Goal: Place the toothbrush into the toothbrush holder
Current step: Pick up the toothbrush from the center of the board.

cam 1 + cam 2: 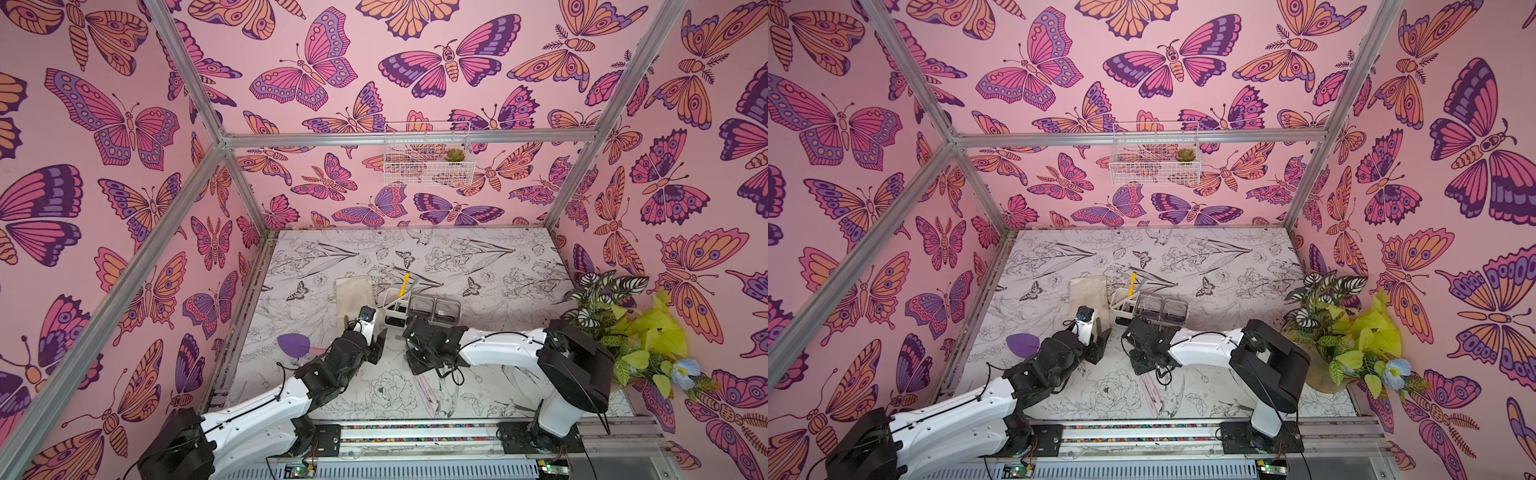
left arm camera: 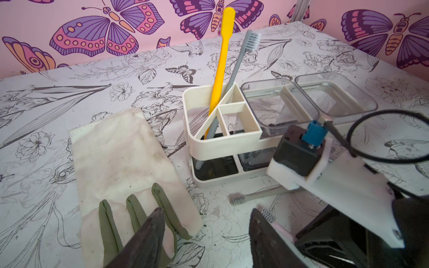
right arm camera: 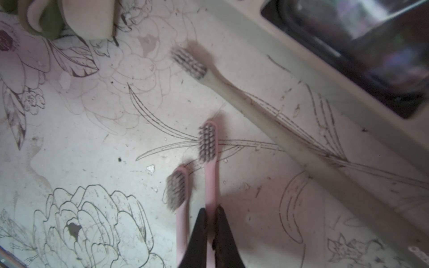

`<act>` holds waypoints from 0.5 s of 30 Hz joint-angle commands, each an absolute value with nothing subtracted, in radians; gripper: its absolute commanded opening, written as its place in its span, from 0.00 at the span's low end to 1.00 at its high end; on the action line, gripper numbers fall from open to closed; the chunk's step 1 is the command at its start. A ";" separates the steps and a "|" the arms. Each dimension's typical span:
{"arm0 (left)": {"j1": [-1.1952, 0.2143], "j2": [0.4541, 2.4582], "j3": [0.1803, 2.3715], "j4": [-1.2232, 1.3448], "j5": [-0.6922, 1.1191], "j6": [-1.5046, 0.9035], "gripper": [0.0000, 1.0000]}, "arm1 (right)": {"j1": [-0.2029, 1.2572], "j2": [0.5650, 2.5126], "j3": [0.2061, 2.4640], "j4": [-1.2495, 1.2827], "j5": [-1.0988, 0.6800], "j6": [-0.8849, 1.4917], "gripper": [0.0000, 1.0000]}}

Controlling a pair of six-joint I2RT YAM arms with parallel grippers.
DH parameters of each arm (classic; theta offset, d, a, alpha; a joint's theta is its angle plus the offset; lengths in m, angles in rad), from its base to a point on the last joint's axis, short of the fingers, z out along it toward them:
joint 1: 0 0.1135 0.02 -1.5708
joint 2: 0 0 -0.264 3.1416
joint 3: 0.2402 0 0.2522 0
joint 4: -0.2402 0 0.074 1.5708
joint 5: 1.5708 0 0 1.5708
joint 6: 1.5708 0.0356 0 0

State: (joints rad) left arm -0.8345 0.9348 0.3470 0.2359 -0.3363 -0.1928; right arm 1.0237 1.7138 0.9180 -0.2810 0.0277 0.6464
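Near the table's (image 2: pixel 69 97) middle, just in front of the holder (image 2: pixel 222 141), the right gripper (image 3: pixel 210 209) has its jaws pinched together on the handle of a pink brush (image 3: pixel 208 143), bristles facing the wrist camera. I cannot tell whether this brush rests on the table or is just off it. It is outside the holder, on the robot's side of it. A second pink brush (image 3: pixel 177 190) lies just beside it, roughly parallel, its head nearer the gripper. A beige brush (image 3: pixel 278 130) lies flat along the holder's base, between the holder and the pink brushes. In the holder's slotted compartment a yellow brush (image 2: pixel 215 88) and a grey brush (image 2: pixel 240 68) stand leaning, heads up; two clear cups (image 2: pixel 334 97) fill its other end. The left gripper (image 2: pixel 209 232) hovers with its fingers spread apart and nothing between them, one finger over the green fingertips of a soiled glove (image 2: pixel 120 160). The glove lies flat to the left of the holder
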 commanded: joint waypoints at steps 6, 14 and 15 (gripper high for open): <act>-0.839 0.940 0.360 0.226 -0.336 -0.204 0.60 | 1.025 1.711 0.903 -0.391 0.085 0.626 0.00; -0.838 0.947 0.365 0.226 -0.332 -0.206 0.60 | 1.026 1.659 0.882 -0.392 0.095 0.629 0.00; -0.838 0.947 0.364 0.227 -0.334 -0.205 0.60 | 1.026 1.648 0.878 -0.395 0.101 0.630 0.00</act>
